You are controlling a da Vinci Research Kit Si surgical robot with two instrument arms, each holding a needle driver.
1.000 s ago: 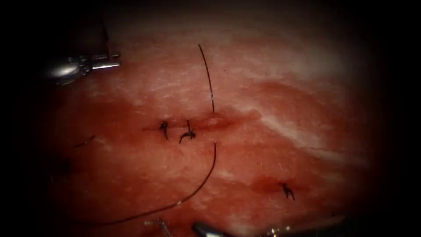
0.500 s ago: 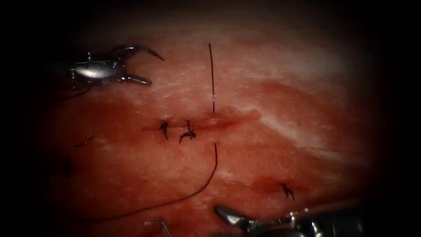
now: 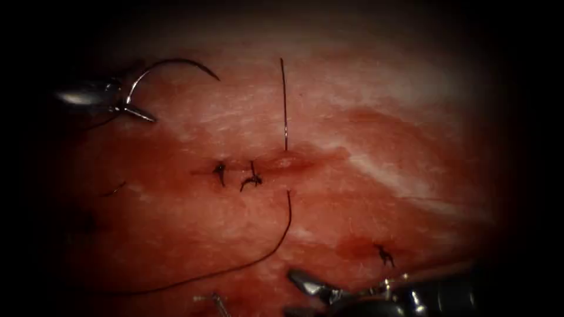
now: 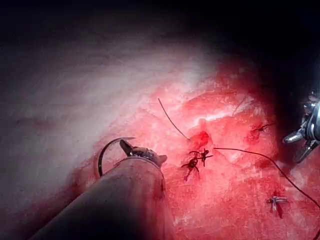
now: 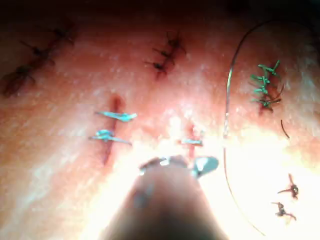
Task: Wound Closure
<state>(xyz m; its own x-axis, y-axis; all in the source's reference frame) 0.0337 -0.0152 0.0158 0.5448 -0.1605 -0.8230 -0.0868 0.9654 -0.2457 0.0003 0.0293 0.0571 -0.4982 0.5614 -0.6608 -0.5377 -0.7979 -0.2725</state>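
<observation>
Now the left claw (image 3: 134,109) has drawn back toward the far left corner of the tissue (image 3: 376,111) and rolled its wrist. The curved needle (image 3: 167,60), seen almost end-on a second ago, now shows its whole arc. The claw is letting go of the needle near its tail end, and the needle lies on the surface, not in the tissue.

The right claw (image 3: 292,292) has come up over the near edge. Its jaws stand apart and hold nothing.

The upper strand of the thread (image 3: 284,105) leaned a second ago and now stands straight above the right end of the cut (image 3: 294,163). The lower strand leaves the near lip and sweeps toward the near left corner. As I read it, the needle is through both lips and this stitch is not yet tied.

By count:
- two tools
- one needle
- one long thread in two strands
- three knots: two (image 3: 220,172) (image 3: 251,179) side by side on the cut, left of the thread, and one (image 3: 385,255) well apart toward the near right
</observation>
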